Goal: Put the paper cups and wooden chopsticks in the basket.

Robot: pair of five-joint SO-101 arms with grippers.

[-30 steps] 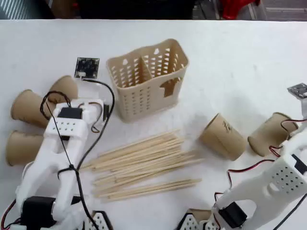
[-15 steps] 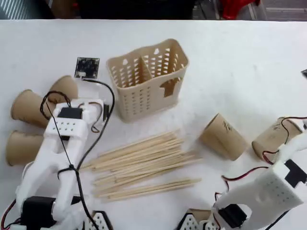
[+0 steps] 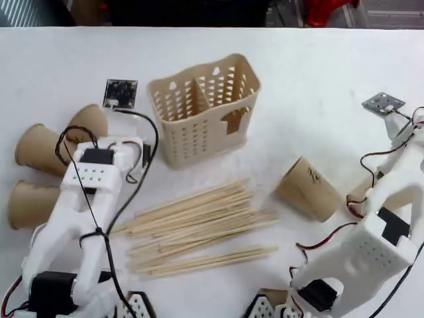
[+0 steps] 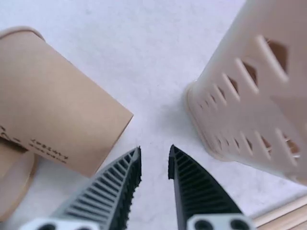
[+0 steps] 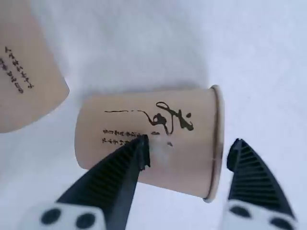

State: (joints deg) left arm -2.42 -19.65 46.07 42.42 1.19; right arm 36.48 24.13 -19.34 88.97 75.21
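- Right gripper (image 5: 190, 145), fingers wide apart, hangs over a tan paper cup (image 5: 177, 127) lying on its side on the white table (image 3: 318, 79).
- Left gripper (image 4: 154, 155), fingers a narrow gap apart and empty, sits between a second paper cup (image 4: 53, 110) and the beige perforated plastic basket (image 4: 254, 96).
- Pale wooden chopsticks (image 3: 199, 228) lie piled beside the basket.

I take this for a robotics lab bench. A plain white table (image 3: 331, 59) carries the left arm (image 3: 86, 199) and right arm (image 3: 374, 245), both white printed plastic with exposed wiring (image 3: 98, 233) and a bare camera board (image 3: 120, 93). Dim room clutter lines the top edge, with something red (image 3: 328, 10) at the upper right.
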